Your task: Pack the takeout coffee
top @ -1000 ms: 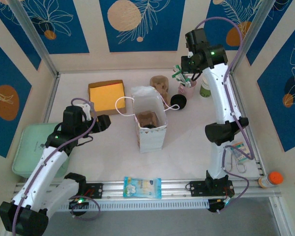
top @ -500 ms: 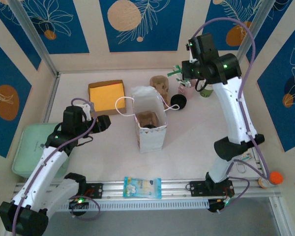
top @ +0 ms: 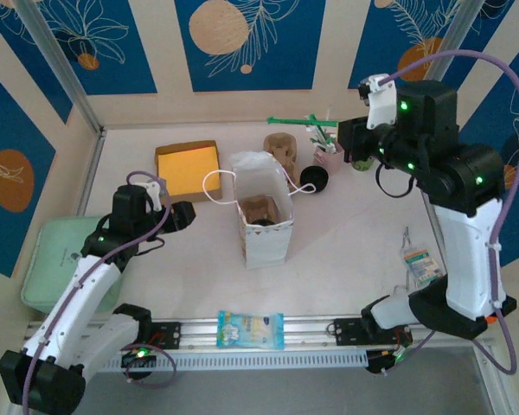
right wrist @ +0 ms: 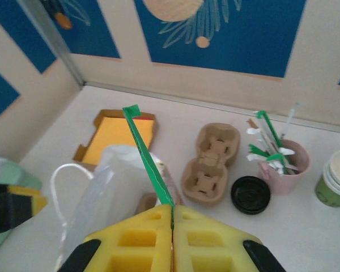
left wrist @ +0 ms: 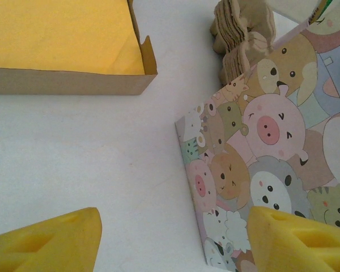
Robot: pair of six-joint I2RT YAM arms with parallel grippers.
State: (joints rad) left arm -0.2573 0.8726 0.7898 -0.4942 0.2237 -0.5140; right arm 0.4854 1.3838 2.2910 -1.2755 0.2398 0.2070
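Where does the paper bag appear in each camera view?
Top external: paper bag at table centre, right of the yellow box.
Left wrist: bag on the right, cartoon print; box upper left.
Right wrist: bag lower left, white; box behind it.
Shared landmark: the yellow box.

Table (top: 329, 251): bag (top: 266, 244), box (top: 188, 169), takeout coffee (right wrist: 336, 179)
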